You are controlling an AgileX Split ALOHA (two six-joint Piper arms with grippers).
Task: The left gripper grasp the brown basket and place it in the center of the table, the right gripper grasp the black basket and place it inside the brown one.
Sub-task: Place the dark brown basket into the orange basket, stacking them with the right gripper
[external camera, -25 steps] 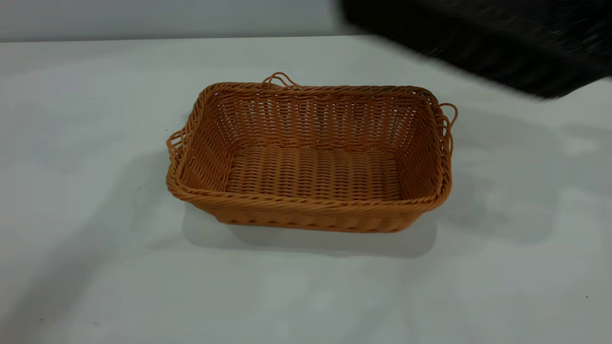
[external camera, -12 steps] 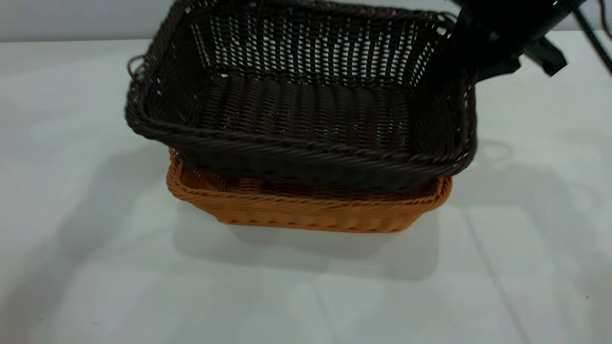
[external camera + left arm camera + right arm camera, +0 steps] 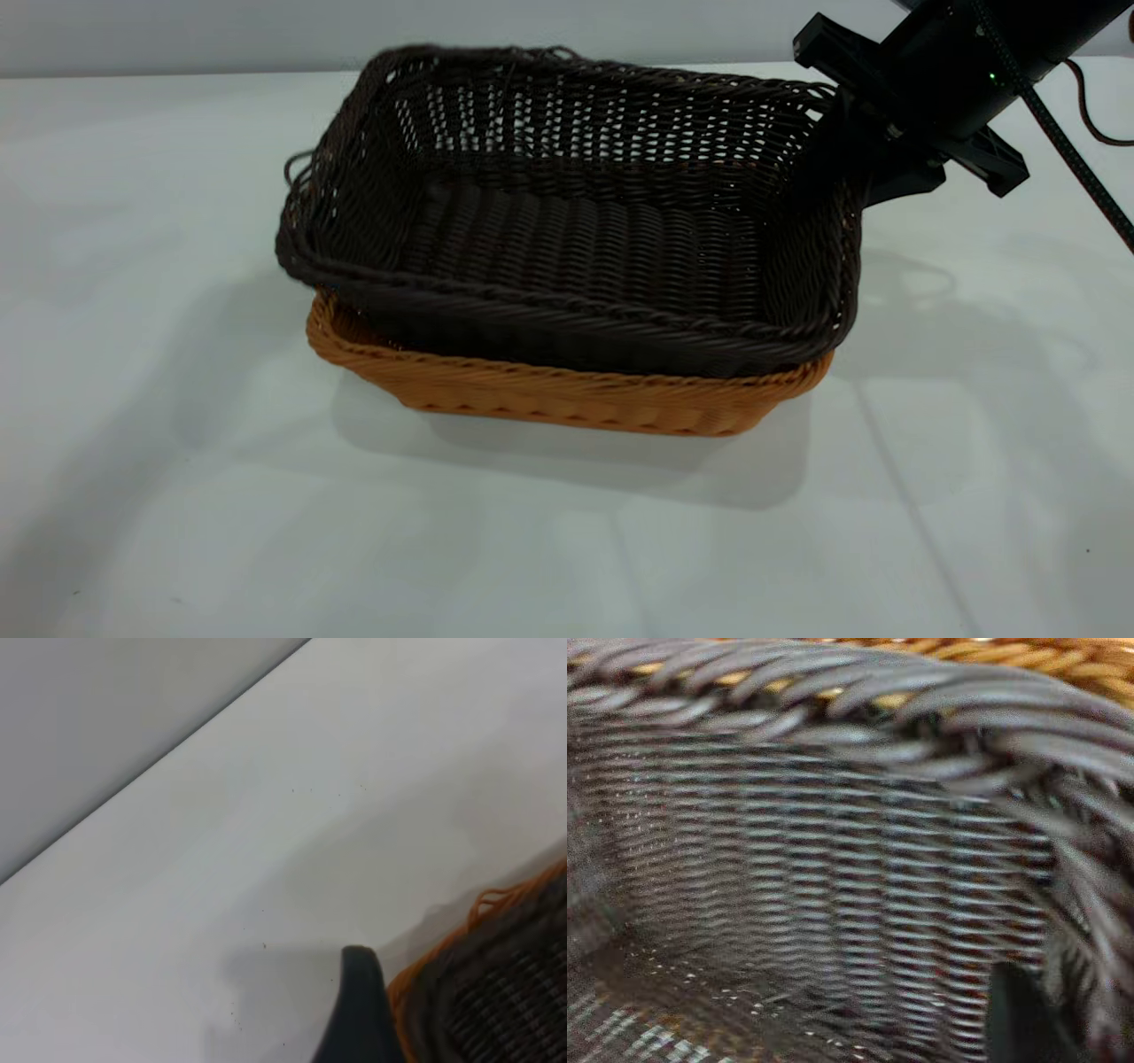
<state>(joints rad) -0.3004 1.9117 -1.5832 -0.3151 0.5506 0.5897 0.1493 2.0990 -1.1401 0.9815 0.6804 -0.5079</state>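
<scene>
Dark wicker, the black basket (image 3: 576,221) sits tilted, partly sunk in the brown basket (image 3: 567,399), hiding most of it. At its right rim the right gripper (image 3: 850,168) holds on, fingers buried in weave. Left gripper (image 3: 359,1010) shows one fingertip beside the baskets; its spread cannot be told.

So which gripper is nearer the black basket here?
The right. The right gripper is at the black basket's right end wall. The left gripper is off to the side near the brown basket, touching neither.

Exterior view front-on above the table (image 3: 177,532); right wrist view close on both baskets, left mostly on bare table.
</scene>
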